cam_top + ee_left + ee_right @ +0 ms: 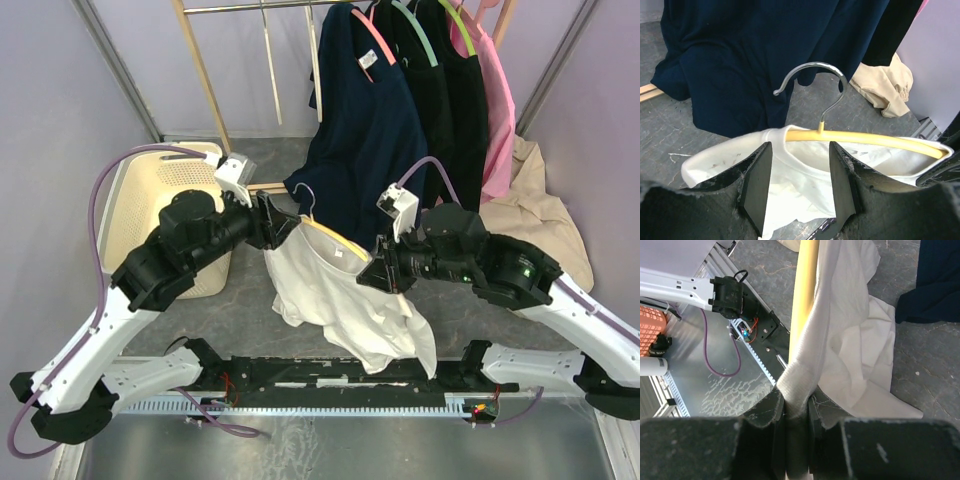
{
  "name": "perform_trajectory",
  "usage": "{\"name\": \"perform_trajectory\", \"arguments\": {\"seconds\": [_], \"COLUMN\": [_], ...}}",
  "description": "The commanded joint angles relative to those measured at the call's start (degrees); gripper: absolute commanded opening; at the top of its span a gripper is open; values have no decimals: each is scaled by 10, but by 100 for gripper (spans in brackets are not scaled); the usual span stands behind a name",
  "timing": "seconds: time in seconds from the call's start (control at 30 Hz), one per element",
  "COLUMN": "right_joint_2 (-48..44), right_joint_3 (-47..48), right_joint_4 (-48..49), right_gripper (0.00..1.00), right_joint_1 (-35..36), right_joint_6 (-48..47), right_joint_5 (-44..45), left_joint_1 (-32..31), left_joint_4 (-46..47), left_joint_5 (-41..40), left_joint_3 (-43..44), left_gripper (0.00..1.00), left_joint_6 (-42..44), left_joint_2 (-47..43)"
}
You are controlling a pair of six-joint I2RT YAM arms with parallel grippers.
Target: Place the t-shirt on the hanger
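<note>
hanger [325,232] mostly under t-shirt [340,300]; right tool [796,407] tips buried in cloth; t-shirt btm cropped, left wrist view.

The top view is bright and even, with soft, faint shadows on the floor. The basket [190,180] at the upper left glows warm yellow. The dark shirts [455,100] at the top show almost no folds.

In the left wrist view the hook [816,64] has a small white shine. The fingers [757,185] at the bottom are fairly sharp.

In the right wrist view the t-shirt [850,330] is very bright. The bottom edge is dark and fuzzy.
</note>
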Motion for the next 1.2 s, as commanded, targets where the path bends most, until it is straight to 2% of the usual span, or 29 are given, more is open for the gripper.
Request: {"name": "perform_trajectory", "arguments": {"seconds": [0.0, 0.57, 0.8, 1.03, 1.17], "right_joint_2": [3, 28, 31, 32, 31], "right_joint_3": [10, 15, 20, 25, 27], "right_joint_4": [88, 114, 118, 121, 121], "right_gripper": [1, 1, 1, 1, 1], "right_joint_1": [0, 0, 0, 0, 0], "right_joint_6": [10, 13, 11, 10, 10], "right_joint_5": [-12, -35, -33, -28, -21], "left_joint_1": [0, 0, -1, -5, -7], "left_joint_4": [53, 90, 101, 106, 104], "left_joint_5": [21, 15, 25, 29, 38], "left_joint_3": [-6, -22, -22, -20, -12], "left_gripper": [56, 56, 50, 38, 11], "left_joint_6": [-32, -42, -46, -50, -51], "left_joint_2": [-6, 29, 43, 53, 58]}}
